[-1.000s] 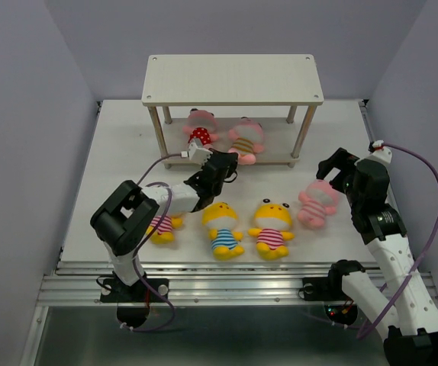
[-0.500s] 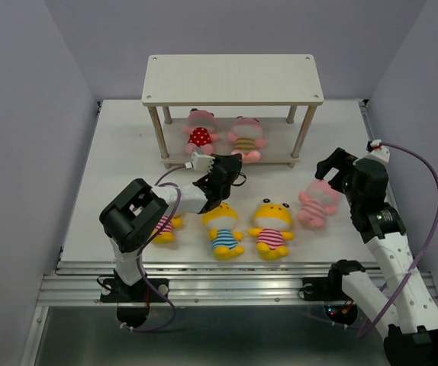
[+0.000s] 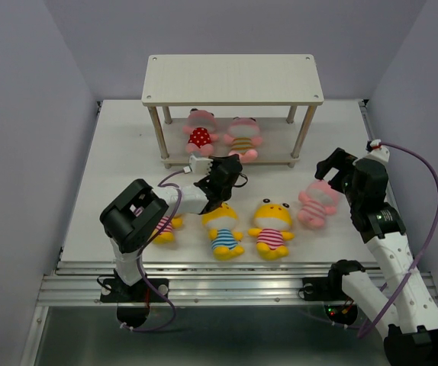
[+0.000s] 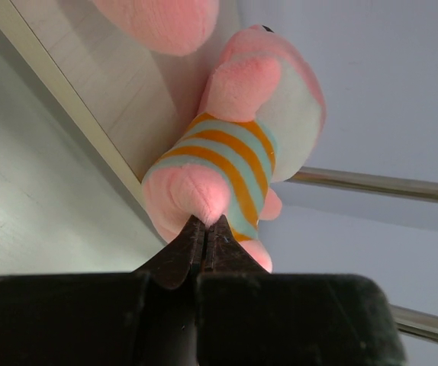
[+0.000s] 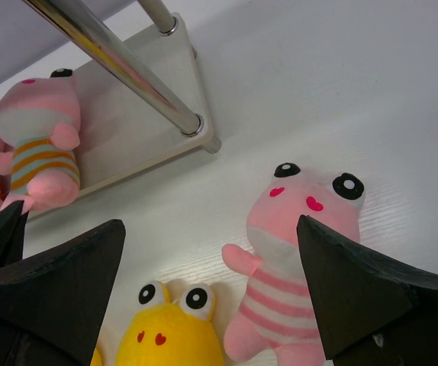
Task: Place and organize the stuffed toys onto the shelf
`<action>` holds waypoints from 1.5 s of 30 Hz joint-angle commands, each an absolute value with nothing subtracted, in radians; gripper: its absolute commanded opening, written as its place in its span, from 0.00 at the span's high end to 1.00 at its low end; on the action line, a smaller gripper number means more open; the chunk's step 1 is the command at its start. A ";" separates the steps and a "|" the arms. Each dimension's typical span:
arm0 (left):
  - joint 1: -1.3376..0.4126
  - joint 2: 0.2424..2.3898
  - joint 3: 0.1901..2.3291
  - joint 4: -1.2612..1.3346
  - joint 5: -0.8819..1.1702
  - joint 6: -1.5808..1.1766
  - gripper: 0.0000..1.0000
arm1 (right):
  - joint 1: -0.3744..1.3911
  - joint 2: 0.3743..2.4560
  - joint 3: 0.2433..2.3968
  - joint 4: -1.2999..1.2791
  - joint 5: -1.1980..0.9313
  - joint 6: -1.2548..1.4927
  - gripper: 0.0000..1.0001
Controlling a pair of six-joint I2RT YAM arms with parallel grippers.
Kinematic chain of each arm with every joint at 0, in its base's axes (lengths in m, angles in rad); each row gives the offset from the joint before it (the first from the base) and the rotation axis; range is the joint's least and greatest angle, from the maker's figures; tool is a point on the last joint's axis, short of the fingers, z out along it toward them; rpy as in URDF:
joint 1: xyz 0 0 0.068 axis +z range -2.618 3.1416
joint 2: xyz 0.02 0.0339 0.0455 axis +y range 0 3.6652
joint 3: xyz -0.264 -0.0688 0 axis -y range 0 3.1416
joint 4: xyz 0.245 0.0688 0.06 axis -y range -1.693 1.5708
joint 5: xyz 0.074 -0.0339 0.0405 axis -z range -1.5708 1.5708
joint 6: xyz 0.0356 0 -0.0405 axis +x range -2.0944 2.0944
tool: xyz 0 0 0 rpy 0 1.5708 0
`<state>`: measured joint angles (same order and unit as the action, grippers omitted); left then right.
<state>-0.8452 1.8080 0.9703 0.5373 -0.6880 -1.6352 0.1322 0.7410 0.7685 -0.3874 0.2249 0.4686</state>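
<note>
The shelf (image 3: 233, 78) stands at the back. On its lower board (image 3: 276, 149) lie a pink toy in a red-dotted shirt (image 3: 199, 136) and a pink toy in a brown-striped shirt (image 3: 243, 141). My left gripper (image 3: 230, 169) is shut, and its tips (image 4: 206, 223) touch the leg of the brown-striped toy (image 4: 227, 160). My right gripper (image 3: 333, 171) is open and empty above a pink toy in a pink-striped shirt (image 3: 317, 204), which also shows in the right wrist view (image 5: 295, 229). Three yellow toys lie in front: one in blue stripes (image 3: 223, 227), one in pink stripes (image 3: 272, 227), and one half hidden (image 3: 162, 227).
The shelf's thin metal legs (image 3: 303, 131) stand at its corners; one leg (image 5: 120, 61) runs close to the right wrist camera. My left arm (image 3: 139, 213) lies over the half-hidden yellow toy. The shelf's top board bears nothing.
My left gripper has turned a little, its tips staying at the brown-striped toy's leg. The right arm has not moved.
</note>
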 commanded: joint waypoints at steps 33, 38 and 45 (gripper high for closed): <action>-0.851 1.744 1.023 0.500 -0.736 -1.486 0.42 | 0.132 0.756 0.781 -0.336 0.196 0.457 0.00; -0.851 1.726 1.014 0.500 -0.719 -1.468 0.35 | 0.132 0.761 0.778 -0.336 0.196 0.457 0.00; -0.851 1.660 0.989 0.499 -0.703 -1.422 0.21 | 0.132 0.770 0.778 -0.336 0.173 0.449 0.00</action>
